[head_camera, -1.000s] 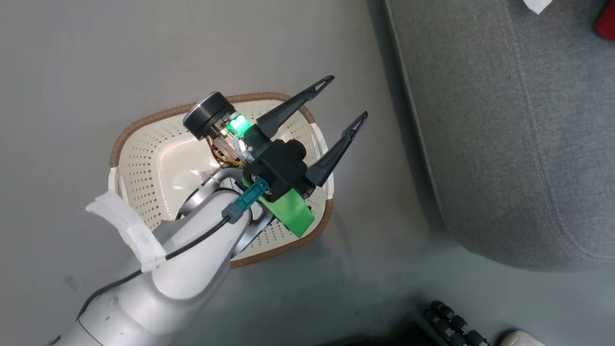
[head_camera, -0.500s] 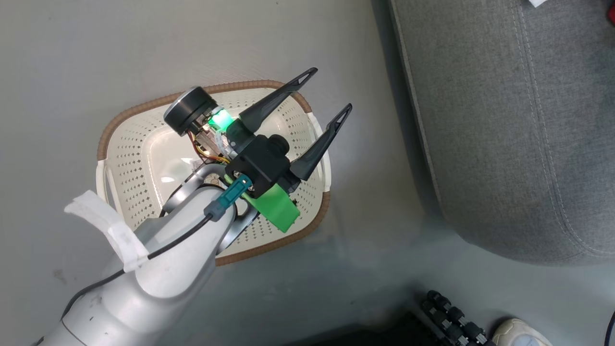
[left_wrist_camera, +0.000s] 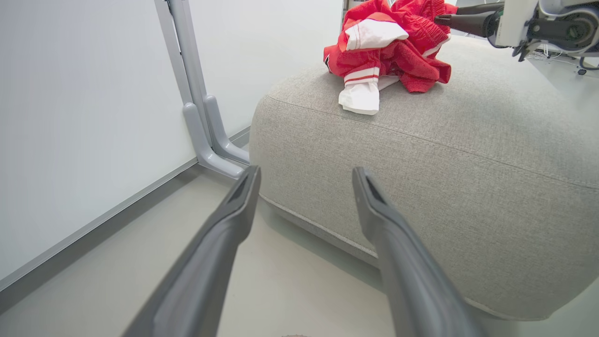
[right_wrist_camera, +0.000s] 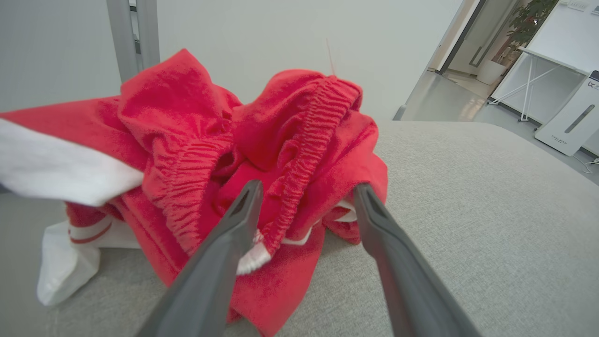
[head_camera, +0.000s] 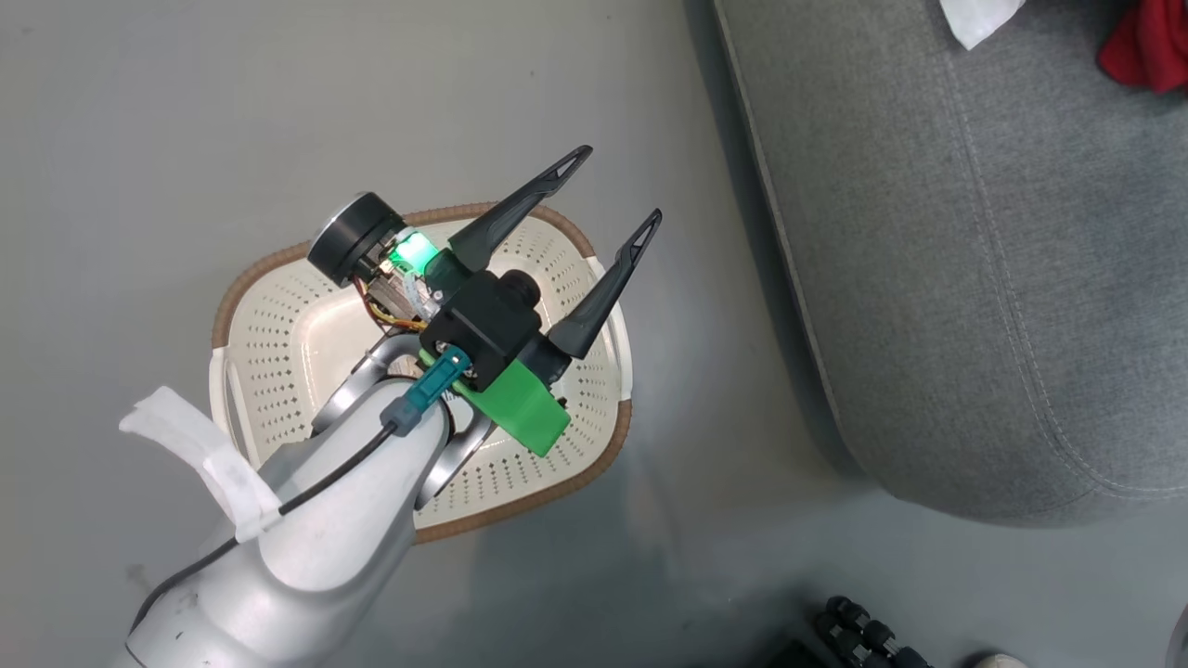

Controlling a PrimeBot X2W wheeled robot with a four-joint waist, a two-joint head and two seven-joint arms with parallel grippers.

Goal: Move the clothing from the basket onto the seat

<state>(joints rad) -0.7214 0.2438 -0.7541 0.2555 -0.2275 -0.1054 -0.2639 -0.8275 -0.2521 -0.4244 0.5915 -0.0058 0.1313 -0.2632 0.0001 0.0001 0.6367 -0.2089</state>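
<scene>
Pincer, right (right_wrist_camera: 309, 186): spread wide. Its fingers (right_wrist_camera: 220, 262) straddle a gathered waistband of the clothing (right_wrist_camera: 187, 131) without pinching it. I read this as the let-go at the end of a carry.
Pincer, left (head_camera: 617, 184): spread and holding nothing. It hangs above the right rim of the basket (head_camera: 278, 306), tips aimed towards the seat (head_camera: 928, 278). I judge it is parked there so it can dip again if anything remains.
Clothing: a crumpled red heap with white cuffs and stripes, lying on top of the seat, well back from the edge nearest the basket. In the left wrist view a dark finger of the other arm meets its upper side.
Basket: on the floor (head_camera: 139, 139), near the seat but apart from it. The part of its inside I can see is bare perforated plastic. My left forearm (head_camera: 325, 520) hides the rest, so I cannot call it empty.
Seat: broad, soft grey cushion. The heap should stay where it is dropped, which is why letting go this far in makes sense.
Progress: by my reckoning the move is done or nearly so.
Change from a second ago: the whole head picture has shifted, so the camera swung, not the furniture. More red and white now peeks in at the top right corner. The left pincer is equally spread, with its tips slightly further in from the basket's right handle.
</scene>
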